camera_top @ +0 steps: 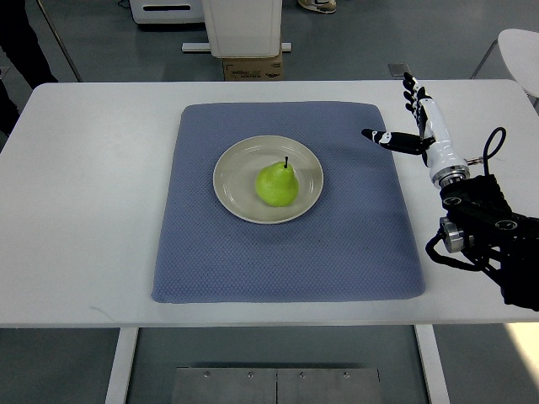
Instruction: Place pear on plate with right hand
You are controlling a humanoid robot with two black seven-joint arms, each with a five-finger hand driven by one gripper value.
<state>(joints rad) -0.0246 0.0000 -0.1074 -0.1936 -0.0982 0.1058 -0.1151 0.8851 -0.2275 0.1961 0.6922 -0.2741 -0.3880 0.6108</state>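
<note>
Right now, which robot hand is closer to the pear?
The right. The right robot hand is open beside the mat's right edge, apart from the pear, which sits on the plate. The left robot hand is not in the picture.

Bright, even overhead light fills the sharp top view. The white table (84, 210) looks nearly washed out, with glare at the lower right corner. The plate (232, 172) casts only a faint, soft shadow.

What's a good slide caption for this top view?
Pear sits on plate; open right hand hovers off mat.
</note>
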